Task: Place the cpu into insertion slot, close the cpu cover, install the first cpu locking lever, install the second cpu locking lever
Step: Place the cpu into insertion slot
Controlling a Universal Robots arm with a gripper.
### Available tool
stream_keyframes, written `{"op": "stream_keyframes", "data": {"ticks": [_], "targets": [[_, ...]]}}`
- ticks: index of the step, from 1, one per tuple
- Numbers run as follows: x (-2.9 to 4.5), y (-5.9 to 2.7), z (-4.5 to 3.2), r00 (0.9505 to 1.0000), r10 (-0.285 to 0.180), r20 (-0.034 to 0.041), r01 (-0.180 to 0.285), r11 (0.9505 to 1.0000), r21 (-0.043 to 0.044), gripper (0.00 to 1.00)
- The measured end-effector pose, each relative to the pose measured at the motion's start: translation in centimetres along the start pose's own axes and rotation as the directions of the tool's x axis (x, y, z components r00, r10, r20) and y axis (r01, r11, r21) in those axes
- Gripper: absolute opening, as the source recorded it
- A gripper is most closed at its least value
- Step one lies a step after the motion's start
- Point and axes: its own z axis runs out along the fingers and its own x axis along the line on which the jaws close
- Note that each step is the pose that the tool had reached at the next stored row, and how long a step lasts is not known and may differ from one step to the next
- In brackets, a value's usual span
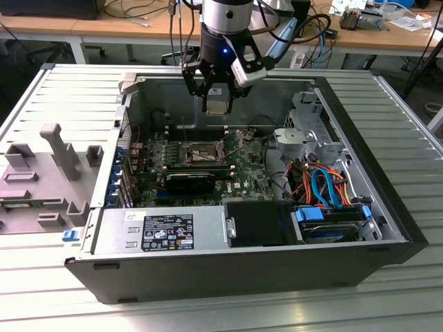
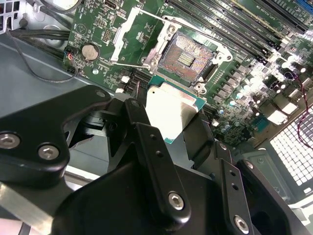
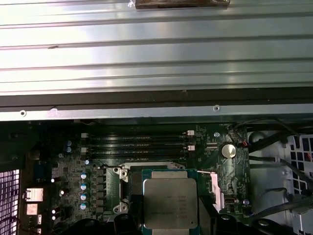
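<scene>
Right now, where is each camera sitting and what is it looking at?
Exterior view: off the arm, above the open computer case, looking down into it; the arm and gripper show.
Second wrist view: on the arm, looking past the gripper's black fingers at the cpu and the open insertion slot.
First wrist view: on the arm, facing the cpu's metal top and the green board.
Shared: both wrist views show the cpu held in the gripper above the board.

cpu (image 3: 168, 203) cut off at first wrist view's edge, partly hidden behind gripper (image 2: 166, 116) in second wrist view
</scene>
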Motion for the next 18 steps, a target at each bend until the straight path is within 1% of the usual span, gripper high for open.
{"op": "stream_keyframes", "data": {"ticks": [12, 18], "targets": [[0.00, -0.02, 0.25, 1.0000, 0.000, 0.0000, 0.000, 1.0000, 0.0006, 0.54], [0.00, -0.03, 0.32, 1.0000, 0.000, 0.0001, 0.000, 1.0000, 0.0041, 0.54]]}}
